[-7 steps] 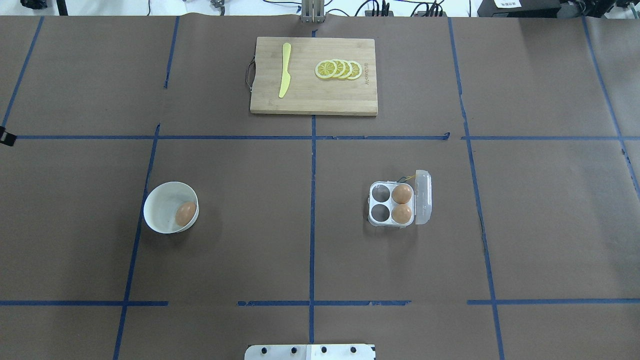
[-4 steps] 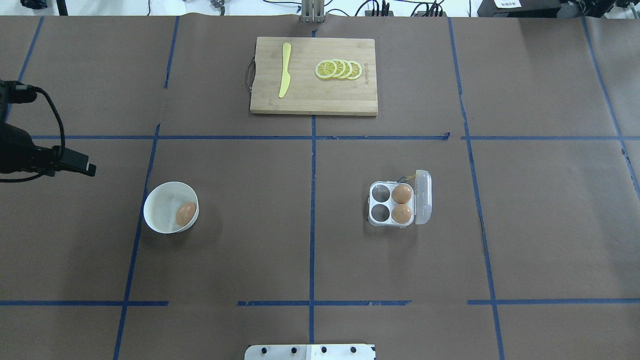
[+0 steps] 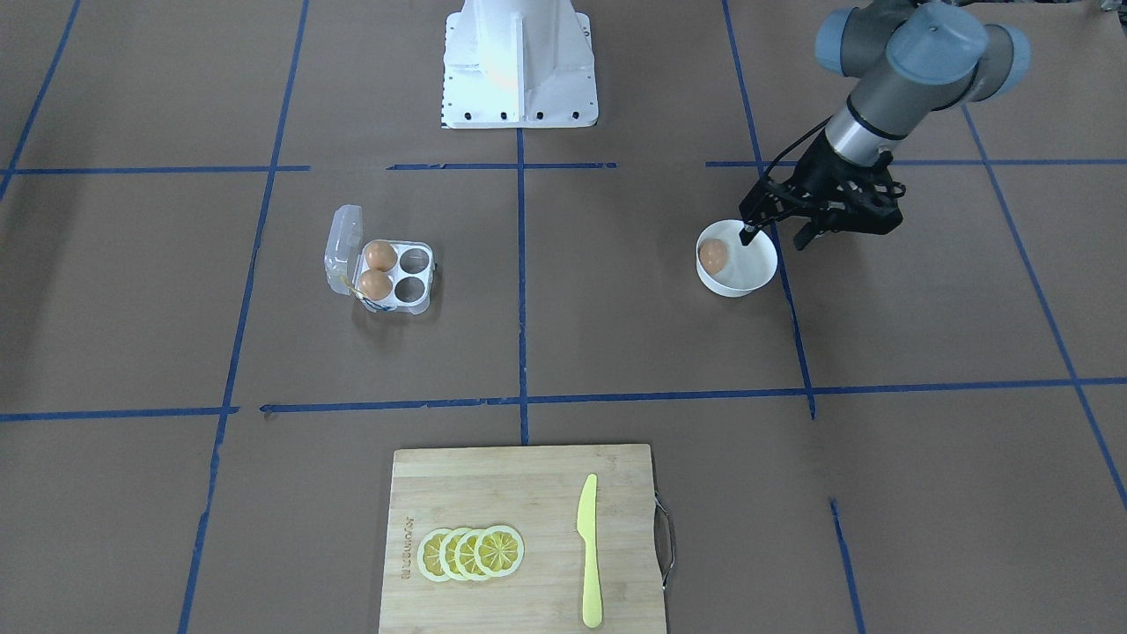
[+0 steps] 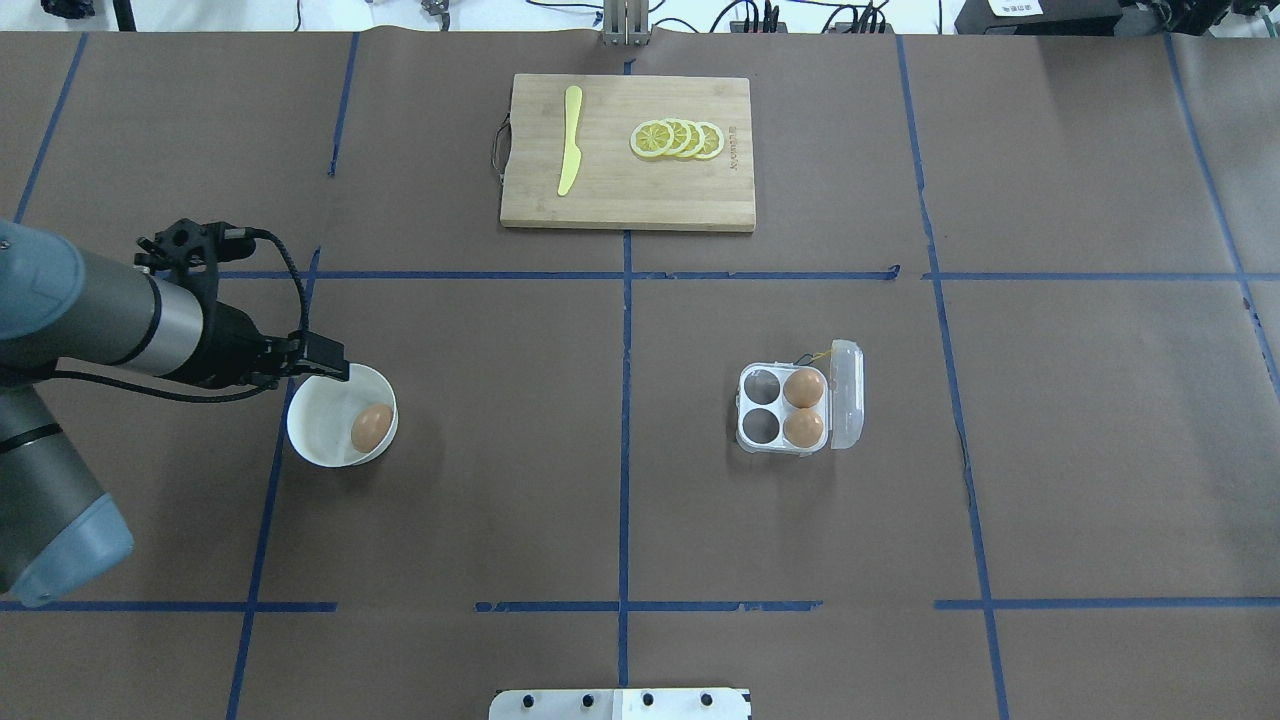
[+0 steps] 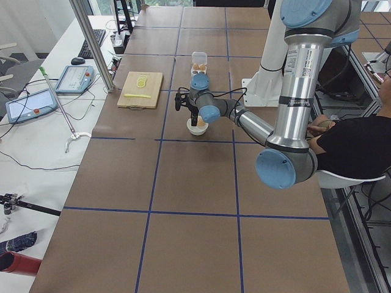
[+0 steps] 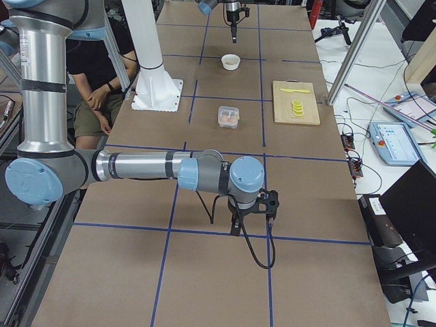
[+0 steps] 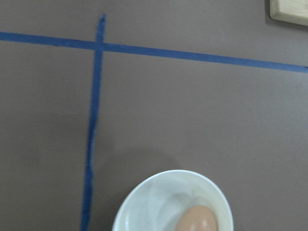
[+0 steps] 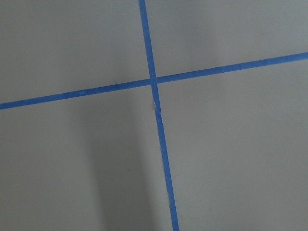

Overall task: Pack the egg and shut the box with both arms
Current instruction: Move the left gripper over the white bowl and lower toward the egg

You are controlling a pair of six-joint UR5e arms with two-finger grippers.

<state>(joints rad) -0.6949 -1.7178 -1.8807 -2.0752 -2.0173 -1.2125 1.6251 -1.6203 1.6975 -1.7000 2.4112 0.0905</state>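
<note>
One egg (image 4: 371, 427) lies in a white bowl (image 4: 318, 425) at the left; it also shows in the left wrist view (image 7: 196, 222). The clear box (image 4: 761, 406) sits right of centre with its lid (image 4: 846, 395) open. It holds two eggs (image 4: 804, 387) in its right-hand cells, and its two left cells are empty. My left gripper (image 3: 775, 236) is open and empty, just above the bowl's outer rim, apart from the egg. My right gripper (image 6: 251, 221) shows only in the exterior right view, far from the box; I cannot tell whether it is open or shut.
A wooden cutting board (image 4: 627, 205) with a yellow knife (image 4: 570, 140) and lemon slices (image 4: 677, 138) lies at the far middle. The white pedestal base (image 3: 519, 70) stands at the robot's side. Blue tape lines (image 4: 625, 400) cross the brown table.
My left arm has come in from the left edge and moved right, bringing its gripper up to the bowl. The box, the eggs and the bowl have not moved.
</note>
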